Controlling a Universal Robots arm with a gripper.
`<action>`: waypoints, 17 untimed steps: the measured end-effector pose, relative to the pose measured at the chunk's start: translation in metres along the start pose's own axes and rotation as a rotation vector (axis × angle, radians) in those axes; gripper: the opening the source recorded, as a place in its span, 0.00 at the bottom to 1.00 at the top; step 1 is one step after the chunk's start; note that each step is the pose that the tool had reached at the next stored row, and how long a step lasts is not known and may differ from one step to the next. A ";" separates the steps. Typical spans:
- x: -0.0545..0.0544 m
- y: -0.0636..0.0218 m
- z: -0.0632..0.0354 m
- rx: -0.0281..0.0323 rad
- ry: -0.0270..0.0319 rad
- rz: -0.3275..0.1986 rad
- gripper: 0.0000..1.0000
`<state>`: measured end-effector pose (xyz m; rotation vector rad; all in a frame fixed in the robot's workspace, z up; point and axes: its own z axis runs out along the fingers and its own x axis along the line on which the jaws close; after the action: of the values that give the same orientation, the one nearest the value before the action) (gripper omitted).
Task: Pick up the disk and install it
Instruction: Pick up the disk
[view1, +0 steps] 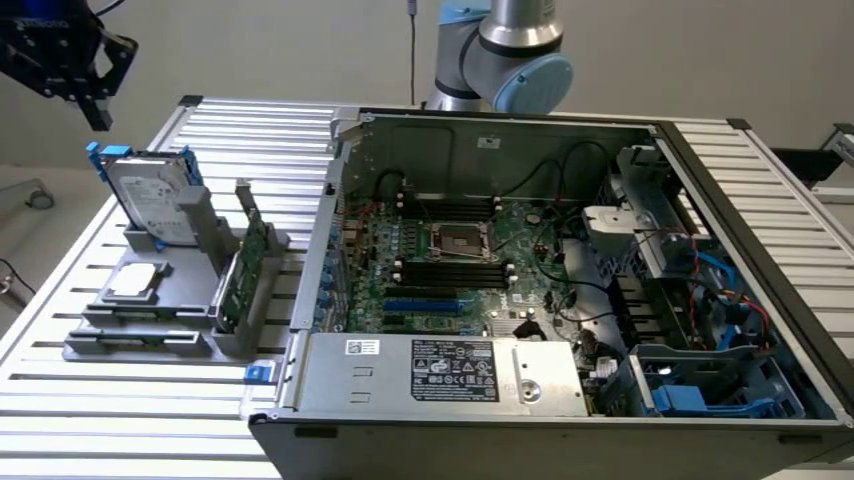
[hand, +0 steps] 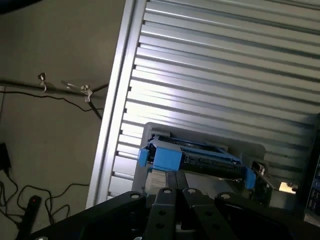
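Right, the gripper (view1: 98, 118) hangs in the air above the disk (view1: 150, 200) and a little off toward the exterior view's left, fingers pressed together with nothing between them. The disk stands on edge in the grey holder (view1: 140, 325) on the slatted table (view1: 80, 410), just beside the open computer case (view1: 747, 300); it is apart from the arm and not yet picked. So this looks like the approach for the pickup. A grasp calls for the fingers parting first, then centring over the blue-railed top edge.
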<state>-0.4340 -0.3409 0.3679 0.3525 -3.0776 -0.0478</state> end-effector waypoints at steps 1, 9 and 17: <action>0.000 0.0000 0.0002 0.0005 0.0007 -0.018 0.11; 0.000 -0.0001 0.0012 0.0057 0.0055 -0.163 0.11; 0.000 -0.0001 0.0016 0.0115 0.0108 -0.309 0.11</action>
<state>-0.4340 -0.3409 0.3663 0.8208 -2.9829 -0.0380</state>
